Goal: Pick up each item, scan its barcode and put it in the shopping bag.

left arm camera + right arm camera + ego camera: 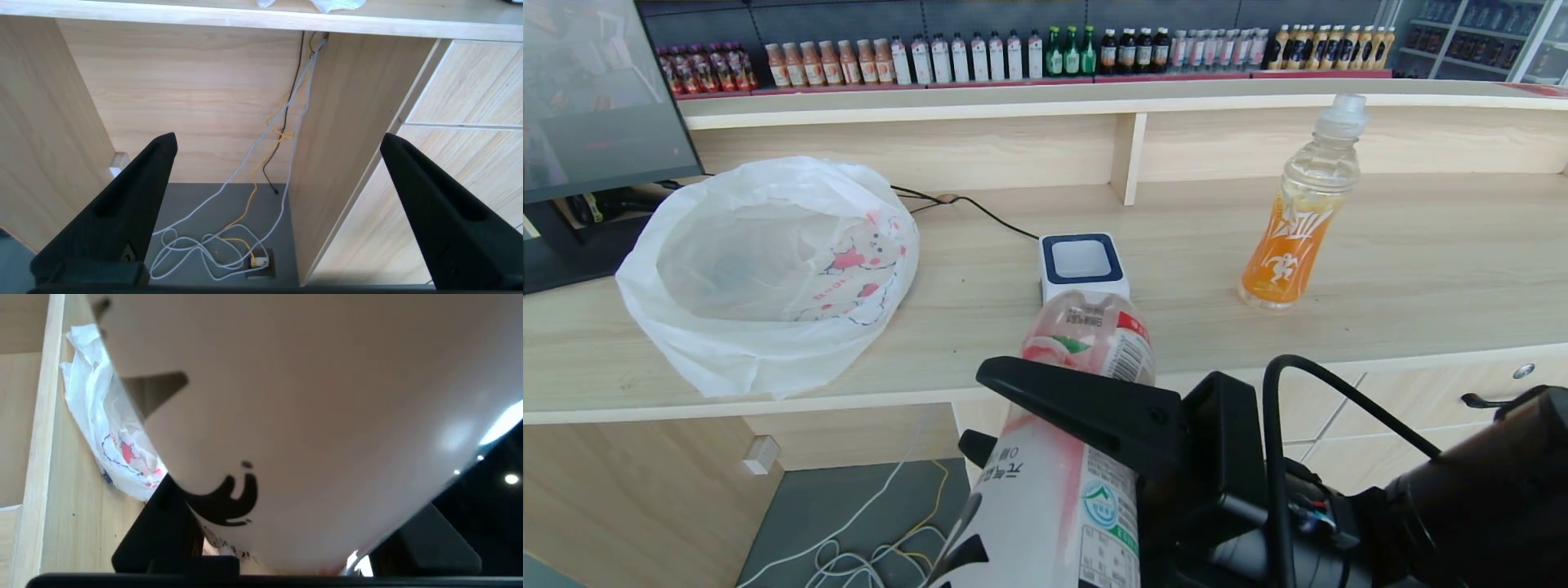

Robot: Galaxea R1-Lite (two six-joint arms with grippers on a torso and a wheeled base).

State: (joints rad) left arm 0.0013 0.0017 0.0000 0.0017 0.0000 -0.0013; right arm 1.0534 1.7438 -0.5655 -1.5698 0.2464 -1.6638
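My right gripper is shut on a clear peach-drink bottle with a white and pink label. The bottle is held tilted in front of the counter edge, its far end just short of the white barcode scanner, and it looms close in the right wrist view. The white plastic shopping bag stands open on the counter to the left, seen also as the bag. An orange drink bottle stands upright on the right. My left gripper hangs open in front of the counter.
A monitor sits at the far left. A wooden riser with a divider runs behind the counter, with a row of bottles beyond it. Loose cables lie on the floor under the counter. Drawers are at the right.
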